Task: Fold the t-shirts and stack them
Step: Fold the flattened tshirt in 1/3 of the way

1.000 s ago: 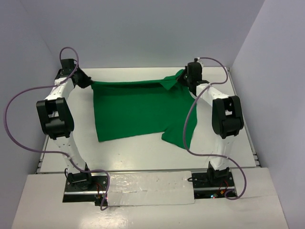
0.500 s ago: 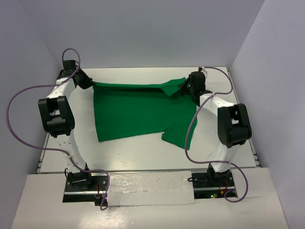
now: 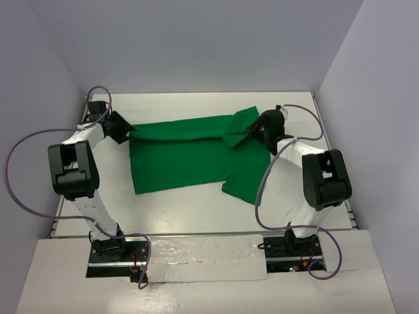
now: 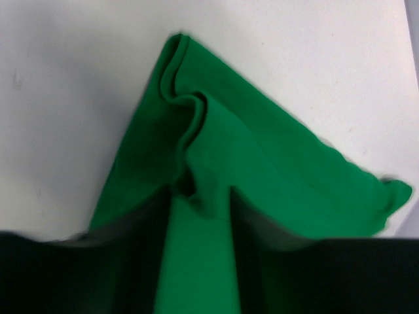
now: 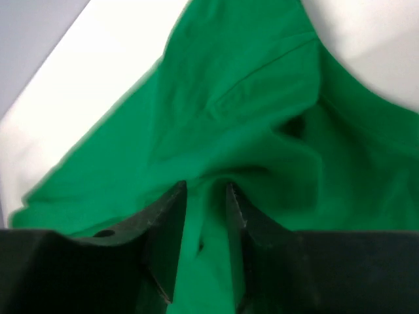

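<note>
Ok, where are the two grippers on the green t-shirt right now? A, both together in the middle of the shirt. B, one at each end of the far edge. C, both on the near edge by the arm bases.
B: in the top view the left gripper is at the far left corner of the t-shirt and the right gripper at its far right end.

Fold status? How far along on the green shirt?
Done: bright green short-sleeved cloth t-shirt lies spread on the white table. In hand: left gripper and right gripper pinch its far corners, far edge doubled over. Left: finish folding; nothing stacked.
</note>
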